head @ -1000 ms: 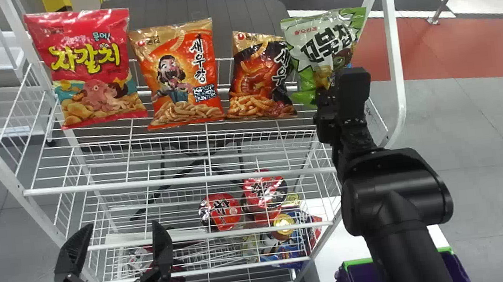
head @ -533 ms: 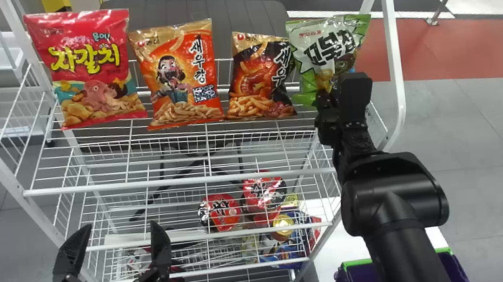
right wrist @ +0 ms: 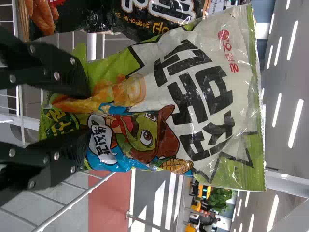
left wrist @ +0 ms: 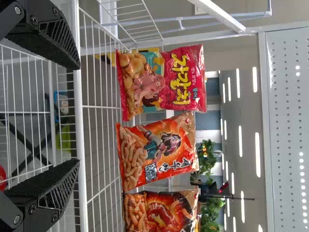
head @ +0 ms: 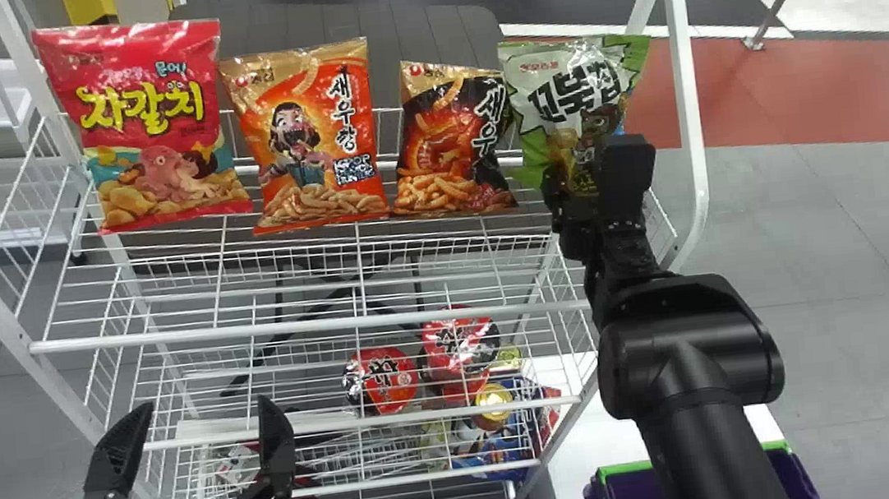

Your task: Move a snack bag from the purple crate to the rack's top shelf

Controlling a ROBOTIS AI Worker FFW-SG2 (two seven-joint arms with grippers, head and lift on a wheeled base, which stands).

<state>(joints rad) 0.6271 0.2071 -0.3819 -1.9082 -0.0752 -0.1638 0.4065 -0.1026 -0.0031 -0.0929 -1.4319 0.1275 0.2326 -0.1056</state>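
The green-and-white snack bag (head: pixel 570 96) lay directly at the right end effector (right wrist: pixel 89 113), so that arm was by far the nearer one. Its two black fingers were opening about the lower part of the bag, one on either side, and the wrapping creased between them. The long axis ran upward from that grip with a slight lean, the printed front facing back toward the robot and most of the bag standing above the fingertips.

The bag was at the right-hand end of the top shelf (head: pixel 296 326) of the rack, just beside the black-and-orange bag (head: pixel 451 141) and inside the right post (head: pixel 686 92). Whether its bottom edge bore on the wires could not be told, nor whether it touched its neighbour. The purple crate (head: pixel 633 468) stood low on the robot's right, well apart from the bag.

The left end effector (head: pixel 206 403) was parked low in front of the rack's left half, released, its fingers spread and holding nothing.

Carrying looked all but done; what remained was probably to finish letting go and back out. With the grip so low, the tall upper part seemed likely to tip if the fingers dragged the wrapping as they backed out.
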